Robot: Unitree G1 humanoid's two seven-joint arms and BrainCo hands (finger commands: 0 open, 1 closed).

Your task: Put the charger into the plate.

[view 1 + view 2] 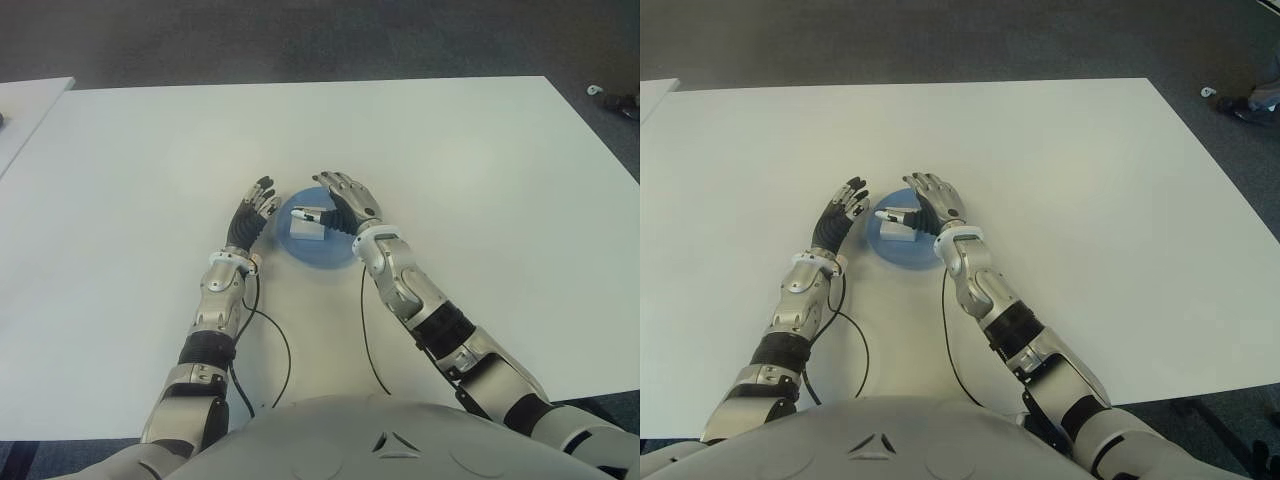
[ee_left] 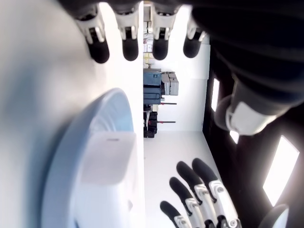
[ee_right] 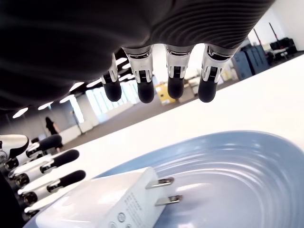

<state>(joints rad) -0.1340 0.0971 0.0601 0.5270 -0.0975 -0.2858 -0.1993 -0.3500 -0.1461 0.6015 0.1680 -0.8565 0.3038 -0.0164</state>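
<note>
**Two hands flank the plate; charger lies inside it**

One white table (image 1: 450, 150) carries everything in view. It fills most of both eye views, and its near edge runs just in front of the robot's torso. A second white surface (image 1: 25, 110) shows beyond the table's left edge.

Next in size, the blue plate (image 1: 335, 256) sits near the middle of the table's width, nearer the near edge than the far one. It lies flat on the tabletop. The right wrist view shows ringed ridges in its basin.

Left hand (image 1: 253, 218): positioned just beside the plate's left rim, fingers (image 2: 129, 43) extended straight and lightly spread, holding nothing. Whether the hand touches the plate cannot be told.

Right hand (image 1: 935, 207): positioned over the plate's right and far side, palm down, fingers (image 3: 175, 84) extended and spread, holding nothing. In the right wrist view the fingertips hang clear above the plate's basin.

White charger (image 3: 111, 202): it lies on its side inside the plate, on the basin's left half. Its two metal prongs (image 3: 164, 190) point toward the plate's centre. Neither hand is in contact with it; it sits between the two hands.

Two black cables (image 1: 275, 340) trail from the forearms across the table toward the near edge.
</note>
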